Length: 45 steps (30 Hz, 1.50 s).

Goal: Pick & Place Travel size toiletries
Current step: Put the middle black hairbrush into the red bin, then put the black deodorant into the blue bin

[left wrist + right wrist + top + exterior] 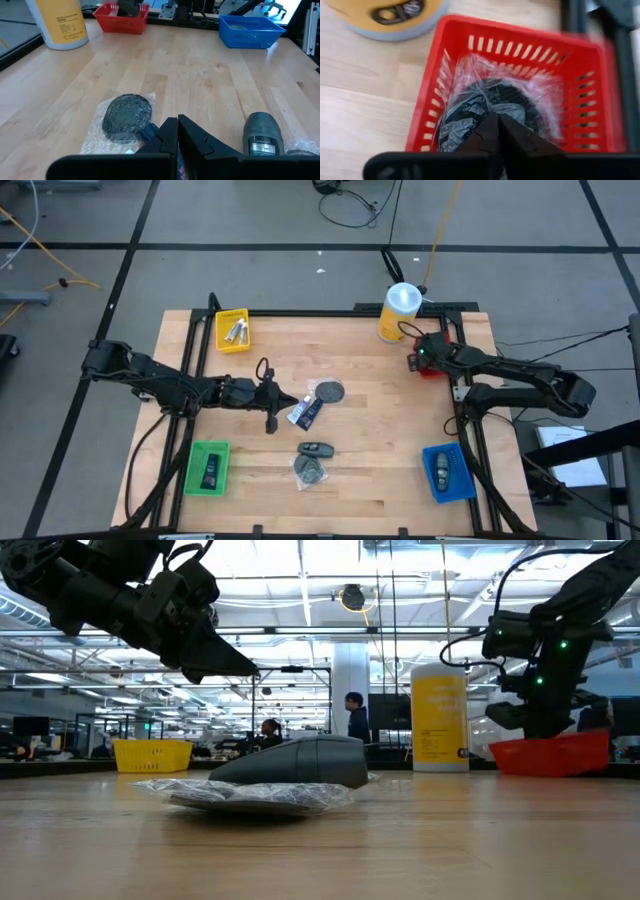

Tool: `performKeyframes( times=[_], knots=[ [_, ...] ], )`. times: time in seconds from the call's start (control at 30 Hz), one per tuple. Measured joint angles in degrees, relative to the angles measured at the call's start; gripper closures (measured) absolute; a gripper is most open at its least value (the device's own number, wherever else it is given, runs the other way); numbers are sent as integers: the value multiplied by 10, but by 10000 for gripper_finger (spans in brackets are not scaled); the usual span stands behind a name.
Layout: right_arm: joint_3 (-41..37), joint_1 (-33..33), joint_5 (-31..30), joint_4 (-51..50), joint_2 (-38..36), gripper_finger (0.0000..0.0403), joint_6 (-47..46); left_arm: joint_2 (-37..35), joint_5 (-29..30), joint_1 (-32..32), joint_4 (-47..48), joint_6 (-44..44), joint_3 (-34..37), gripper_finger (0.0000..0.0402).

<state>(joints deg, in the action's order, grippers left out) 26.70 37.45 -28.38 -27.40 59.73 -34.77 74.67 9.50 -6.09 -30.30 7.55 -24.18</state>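
My left gripper (283, 400) (178, 122) hangs shut above the table's middle, over a white tube with blue marks (305, 413) (149, 131), touching nothing. Beside the tube lies a dark grey disc in clear wrap (330, 391) (127, 115). Nearer lie a dark grey roll-on deodorant bottle and a second wrapped disc (312, 468) (250, 795). My right gripper (415, 360) (496, 120) is shut and points down into the red tray (520, 37) at the far right, right over a wrapped disc (500, 100) that lies on the tray's floor. My right gripper's shut fingertips (490, 127) stand over the near part of the wrapped disc's clear wrap (470, 117), coming slanting from above. I cannot tell whether they touch the wrap. The disc lies flat in the red tray.
A big yellow canister (398, 312) stands beside the red tray at the far edge. A yellow tray (232, 330) with white tubes sits far left, a green tray (209, 468) with a black pack near left, and a blue tray (447, 472) with items near right.
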Motion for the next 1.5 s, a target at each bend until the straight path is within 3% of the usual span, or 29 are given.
performKeyframes(
  times=[0.17, 0.5, 0.77, 0.97, 1.13, 1.3, 1.5],
  knots=[
    [0, 0, 21, 40, -5, 397, -3, 0, 0, 0, 0, 0, 0, 392],
    [0, -9, 17, 19, -65, 402, 0, 0, 0, 0, 1, 0, 0, 392],
    [-11, -6, 91, 23, -54, 402, 9, 0, 0, 0, 1, 0, 0, 392],
    [-21, 1, 77, 30, -32, 402, -2, 0, 0, 0, 2, 1, 0, 392],
    [-18, -16, 45, 34, -69, 402, -16, 0, 0, 0, 2, 1, 0, 392],
    [-12, -86, 62, 43, -124, 402, -15, 0, 0, 0, 2, 0, 0, 392],
    [-12, -279, 75, 137, -127, 403, -1, 0, 0, 0, 1, -2, 0, 392]
  ],
)
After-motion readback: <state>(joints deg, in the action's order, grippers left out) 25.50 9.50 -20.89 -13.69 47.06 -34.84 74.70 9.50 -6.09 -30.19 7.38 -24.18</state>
